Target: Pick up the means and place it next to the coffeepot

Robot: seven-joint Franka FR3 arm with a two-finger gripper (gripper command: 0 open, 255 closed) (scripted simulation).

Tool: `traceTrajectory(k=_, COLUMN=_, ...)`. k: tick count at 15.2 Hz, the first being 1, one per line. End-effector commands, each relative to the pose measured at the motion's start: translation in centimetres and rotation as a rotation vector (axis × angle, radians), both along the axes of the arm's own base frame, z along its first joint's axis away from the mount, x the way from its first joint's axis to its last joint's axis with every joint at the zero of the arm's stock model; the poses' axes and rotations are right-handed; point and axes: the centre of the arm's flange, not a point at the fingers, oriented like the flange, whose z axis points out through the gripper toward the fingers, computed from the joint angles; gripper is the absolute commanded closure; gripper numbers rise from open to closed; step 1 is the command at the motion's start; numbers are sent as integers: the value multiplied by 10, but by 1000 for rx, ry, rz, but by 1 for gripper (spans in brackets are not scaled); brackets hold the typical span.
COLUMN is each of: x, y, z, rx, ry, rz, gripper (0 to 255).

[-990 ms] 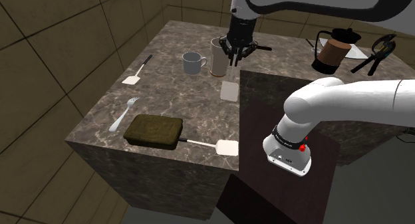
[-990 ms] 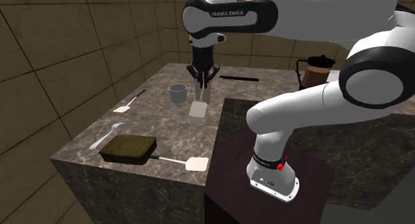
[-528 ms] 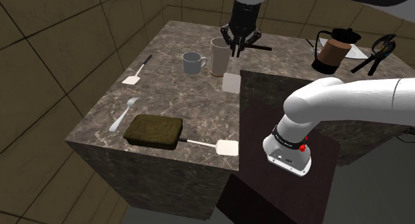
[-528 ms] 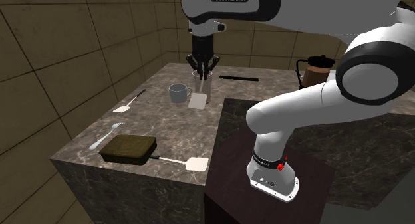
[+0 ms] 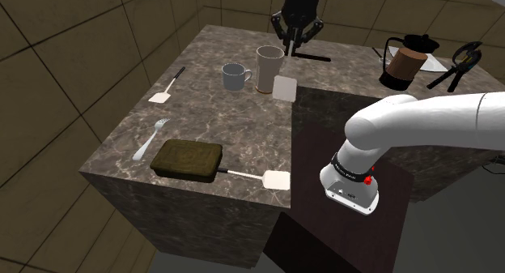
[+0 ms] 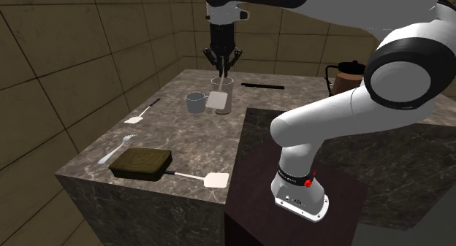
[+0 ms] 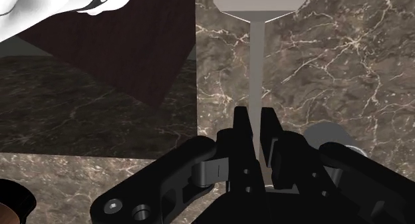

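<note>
A spatula with a square white blade [image 5: 285, 87] and a thin pale handle sticks out toward the front from my gripper [image 5: 296, 38], which is shut on the handle's end. The blade is above the marble counter [image 5: 202, 117], just in front of a tall pale cup [image 5: 268, 65]. In the second exterior view the gripper [image 6: 221, 63] holds it with the blade [image 6: 217, 100] before the cup. In the wrist view the fingers [image 7: 243, 133] clasp the handle, and the blade [image 7: 258, 2] is at its far end. The glass coffeepot [image 5: 403, 62] with a dark lid stands at the counter's back, toward the shoulder view's right.
A grey mug [image 5: 235, 75] sits beside the tall cup. A small spatula [image 5: 166, 89], a fork [image 5: 150, 139], a dark olive block [image 5: 188, 159] and another white spatula [image 5: 267, 179] lie nearer the front. Black tongs [image 5: 456, 65] lie beyond the coffeepot. A black rod [image 5: 311, 57] lies behind the gripper.
The gripper has risen and drifted toward the counter's back, lifting the spatula so its blade is now in front of the tall cup rather than low by the counter.
</note>
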Motion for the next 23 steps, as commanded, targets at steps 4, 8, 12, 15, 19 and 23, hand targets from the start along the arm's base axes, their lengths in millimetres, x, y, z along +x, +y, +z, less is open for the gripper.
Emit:
traceTrajectory(k=4, x=0, y=0, z=26, rx=0, ry=0, rz=0, gripper=255)
traceTrajectory(k=8, x=0, y=0, z=42, rx=0, ry=0, rz=0, gripper=255)
traceTrajectory(k=12, x=-8, y=-53, z=42, rx=0, ry=0, rz=0, gripper=255)
traceTrajectory(k=15, x=-14, y=-92, z=42, rx=0, ry=0, rz=0, gripper=255)
traceTrajectory(k=19, x=-22, y=-144, z=42, rx=0, ry=0, rz=0, gripper=255)
traceTrajectory(k=23, x=-29, y=-196, z=42, rx=0, ry=0, rz=0, gripper=255)
